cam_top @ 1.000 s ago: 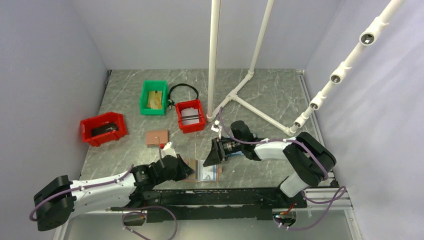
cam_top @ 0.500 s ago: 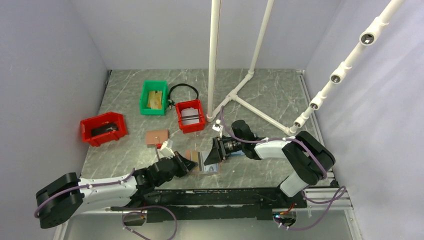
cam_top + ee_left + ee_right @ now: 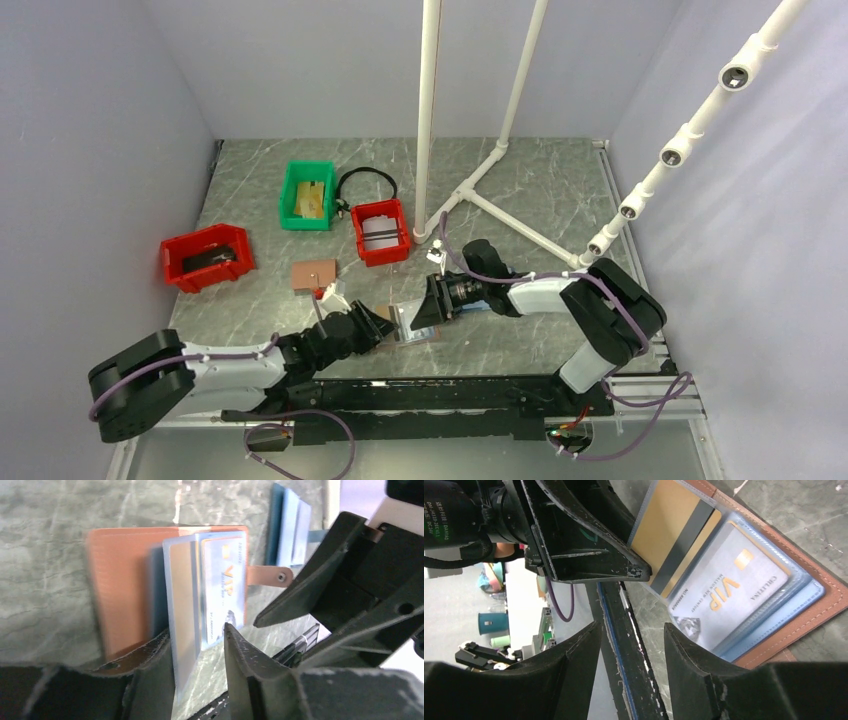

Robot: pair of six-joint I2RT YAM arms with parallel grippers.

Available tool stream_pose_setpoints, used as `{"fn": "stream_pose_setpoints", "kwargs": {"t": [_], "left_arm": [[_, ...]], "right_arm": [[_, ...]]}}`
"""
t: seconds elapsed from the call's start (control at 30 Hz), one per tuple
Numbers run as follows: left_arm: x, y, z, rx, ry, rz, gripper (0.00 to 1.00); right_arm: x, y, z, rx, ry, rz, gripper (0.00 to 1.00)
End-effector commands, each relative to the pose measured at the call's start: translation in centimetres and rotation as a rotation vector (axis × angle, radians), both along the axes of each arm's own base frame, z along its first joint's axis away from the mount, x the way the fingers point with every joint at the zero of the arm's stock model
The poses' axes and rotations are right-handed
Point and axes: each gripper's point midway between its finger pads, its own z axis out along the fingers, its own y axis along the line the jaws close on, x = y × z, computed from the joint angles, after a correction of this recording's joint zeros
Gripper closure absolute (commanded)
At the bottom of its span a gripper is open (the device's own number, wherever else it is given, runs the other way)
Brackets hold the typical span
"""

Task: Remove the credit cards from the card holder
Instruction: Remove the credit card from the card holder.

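The card holder lies open, inside up, on the bench near its front edge, right between my two arms. Its brown cover is flat on the marbled surface, and its snap tab juts out toward my right arm. Clear sleeves fan up from the fold, with the credit cards in them. A gold card with a dark stripe sits in the lifted sleeve. A pale VIP card lies in the sleeve under it, against the light blue lining.

My left jaws are parted, and the lower corner of the lifted sleeve stands in the gap. It is close against one finger, with clear space to the other finger, so I am not pinching it. My right jaws are open too, with nothing between them. They hang low just beside the holder's edge and face my left jaws across it.

Just past the tab lies an all-blue holder. Farther back on the bench sit a flat brown piece, a red bin at the left, a second red bin, a green bin and a black cable loop. A white pipe frame rises to the right of them.
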Motion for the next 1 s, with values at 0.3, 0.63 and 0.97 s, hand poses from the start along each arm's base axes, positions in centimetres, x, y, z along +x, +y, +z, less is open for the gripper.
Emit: {"fn": "stream_pose_setpoints", "kwargs": {"t": [0.3, 0.63, 0.97], "left_arm": [[0.4, -1.9, 3.0, -0.094, -0.03, -0.099, 0.49], [0.4, -0.5, 3.5, -0.072, -0.039, -0.074, 0.46], [0.8, -0.9, 3.1, -0.088, -0.047, -0.079, 0.52]], "right_arm": [[1.3, 0.5, -0.6, -0.025, -0.045, 0.021, 0.5], [3.1, 1.2, -0.8, -0.072, -0.079, -0.004, 0.61], [3.6, 1.6, -1.4, -0.087, -0.06, 0.009, 0.59]]}}
